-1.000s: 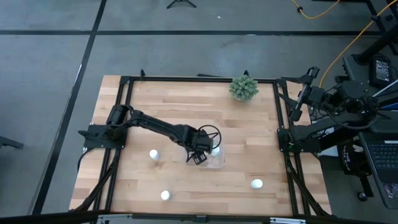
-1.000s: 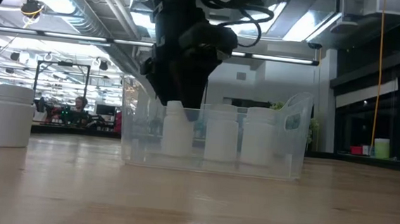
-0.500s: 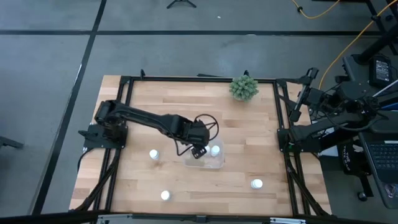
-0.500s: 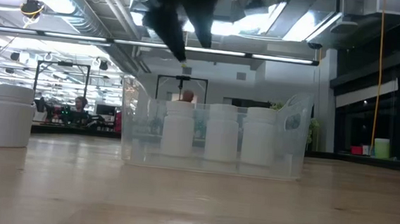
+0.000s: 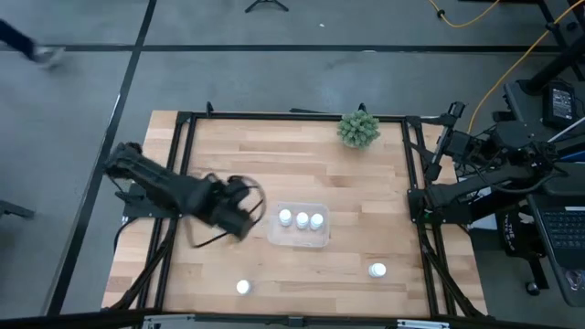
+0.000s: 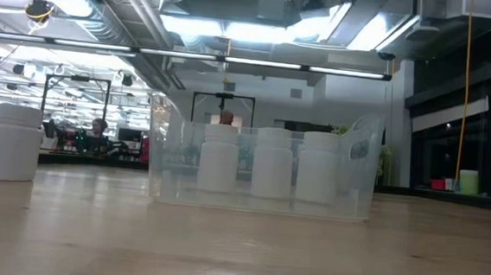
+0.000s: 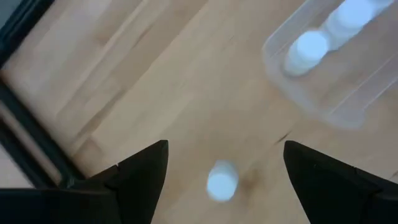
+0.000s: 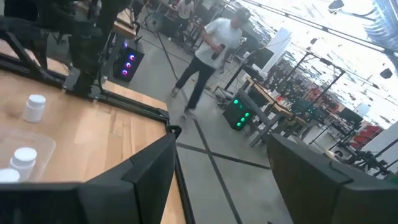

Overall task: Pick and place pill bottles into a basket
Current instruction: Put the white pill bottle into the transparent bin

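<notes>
The clear basket (image 5: 300, 226) stands mid-table with three white pill bottles (image 5: 303, 219) upright in a row; they also show in the low view (image 6: 271, 163). My left gripper (image 5: 241, 219) is open, left of the basket, above a loose bottle (image 7: 222, 182) that stands on the table below the gap between its fingers (image 7: 225, 152). That bottle is hidden behind a nearer one at the left in the low view (image 6: 11, 141). Two more bottles stand near the near edge (image 5: 242, 287) (image 5: 377, 270). My right gripper (image 8: 221, 168) is open and empty at the table's right edge.
A spiky green plant (image 5: 357, 129) stands at the far edge. A black frame (image 5: 183, 164) runs around the tabletop. A person (image 8: 208, 46) walks on the floor beyond the table. Bare wood lies between the basket and the near edge.
My left gripper has risen out of the basket, leaving a bottle standing there beside the other two. It has then swung toward the table's left edge and now hangs over the loose bottle left of the basket.
</notes>
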Motion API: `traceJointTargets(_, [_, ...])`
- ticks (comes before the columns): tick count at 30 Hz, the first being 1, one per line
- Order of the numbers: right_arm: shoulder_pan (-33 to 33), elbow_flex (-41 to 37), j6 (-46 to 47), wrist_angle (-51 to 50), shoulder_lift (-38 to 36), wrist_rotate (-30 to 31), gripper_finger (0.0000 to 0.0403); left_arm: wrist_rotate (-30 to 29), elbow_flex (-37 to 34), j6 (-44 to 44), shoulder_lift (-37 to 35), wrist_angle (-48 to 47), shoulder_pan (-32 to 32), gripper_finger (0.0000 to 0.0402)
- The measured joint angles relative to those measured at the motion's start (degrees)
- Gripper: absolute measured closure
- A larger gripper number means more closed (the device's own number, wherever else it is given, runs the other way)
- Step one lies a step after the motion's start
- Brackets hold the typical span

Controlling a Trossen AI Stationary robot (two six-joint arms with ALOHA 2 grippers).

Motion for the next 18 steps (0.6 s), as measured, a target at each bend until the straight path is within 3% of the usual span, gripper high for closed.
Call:
traceJointTargets(4, [0.0, 0.0, 1.0, 1.4, 0.2, 0.0, 0.0149, 1.5, -10.3, -12.9, -5.1, 1.3, -6.9, 0.0091])
traceJointTargets(9, [0.0, 0.0, 2.7, 1.3, 0.6, 0.1, 0.0149, 3.1, -23.9, -23.1, -9.8, 12.2, -15.4, 0.0091])
traceJointTargets(18, [0.0, 0.0, 12.1, 1.3, 1.6, 0.2, 0.0149, 4.8, -39.6, -29.1, -12.2, 27.4, -18.7, 0.0074])
